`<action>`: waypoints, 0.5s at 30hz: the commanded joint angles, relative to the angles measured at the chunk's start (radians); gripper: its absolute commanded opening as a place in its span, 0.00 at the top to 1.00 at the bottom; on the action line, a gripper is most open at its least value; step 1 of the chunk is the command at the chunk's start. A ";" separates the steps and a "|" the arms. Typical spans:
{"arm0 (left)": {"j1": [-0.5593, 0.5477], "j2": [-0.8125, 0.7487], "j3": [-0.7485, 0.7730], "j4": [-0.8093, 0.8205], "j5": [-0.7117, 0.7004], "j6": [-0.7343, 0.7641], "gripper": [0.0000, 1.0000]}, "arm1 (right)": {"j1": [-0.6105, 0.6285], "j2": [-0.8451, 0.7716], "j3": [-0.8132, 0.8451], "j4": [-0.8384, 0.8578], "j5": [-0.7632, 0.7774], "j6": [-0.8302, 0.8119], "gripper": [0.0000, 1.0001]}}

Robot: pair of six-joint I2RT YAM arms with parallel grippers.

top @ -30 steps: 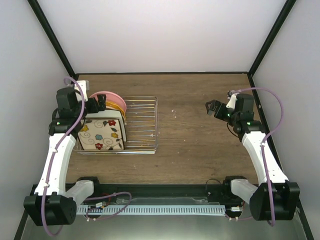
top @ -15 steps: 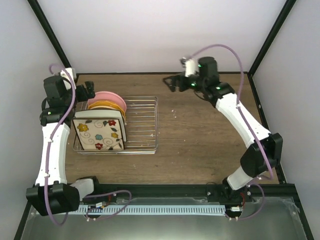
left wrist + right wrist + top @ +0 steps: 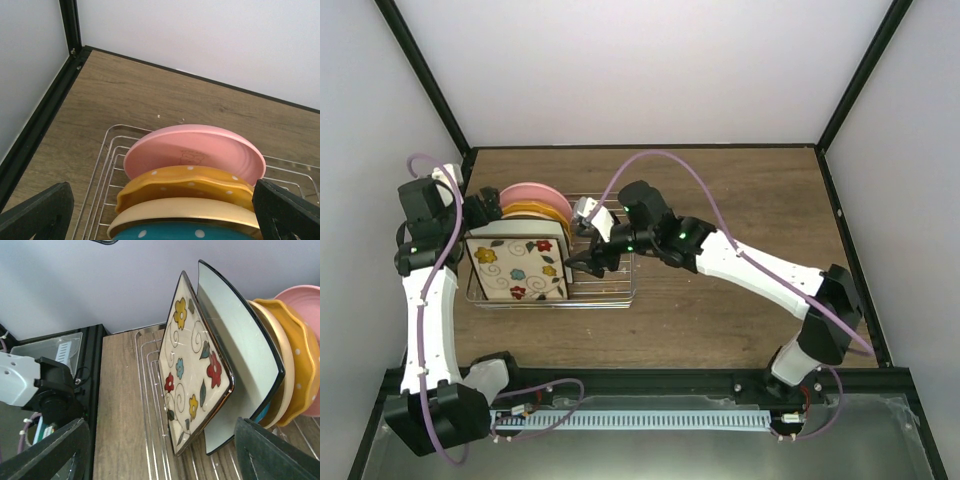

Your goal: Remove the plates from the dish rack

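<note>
6 plates stand on edge in the left part of the rectangular silver wire dish rack (image 3: pixel 612 252) on the brown wooden table (image 3: pixel 740 190). At the front is a square cream floral plate (image 3: pixel 192 370), then a second square plate (image 3: pixel 235 350) showing a plain white side. Behind them come a round teal dotted plate (image 3: pixel 165 233), a pale orange plate (image 3: pixel 185 207), an orange dotted plate (image 3: pixel 185 182) and a round pink plate (image 3: pixel 195 150). The left gripper (image 3: pixel 485 208) hovers to the left of the pink plate, jaws wide, holding nothing. The right gripper (image 3: pixel 578 264) hangs over the rack's right part, facing the floral plate, its black fingers (image 3: pixel 50 450) spread wide around nothing.
</note>
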 commanded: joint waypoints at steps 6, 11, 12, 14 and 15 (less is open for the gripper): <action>0.007 0.034 0.026 0.016 0.068 -0.024 0.00 | 0.005 0.164 0.119 0.143 -0.018 -0.071 0.23; 0.008 0.044 0.032 0.015 0.082 -0.011 0.00 | 0.011 0.220 0.152 0.169 -0.013 -0.082 0.26; 0.007 0.045 0.032 0.018 0.084 -0.008 0.00 | 0.011 0.226 0.152 0.176 -0.004 -0.081 0.27; 0.006 0.044 0.031 0.021 0.087 -0.003 0.00 | 0.011 0.235 0.152 0.192 0.019 -0.082 0.27; 0.006 0.046 0.029 0.023 0.089 0.000 0.00 | 0.011 0.240 0.152 0.203 0.028 -0.082 0.27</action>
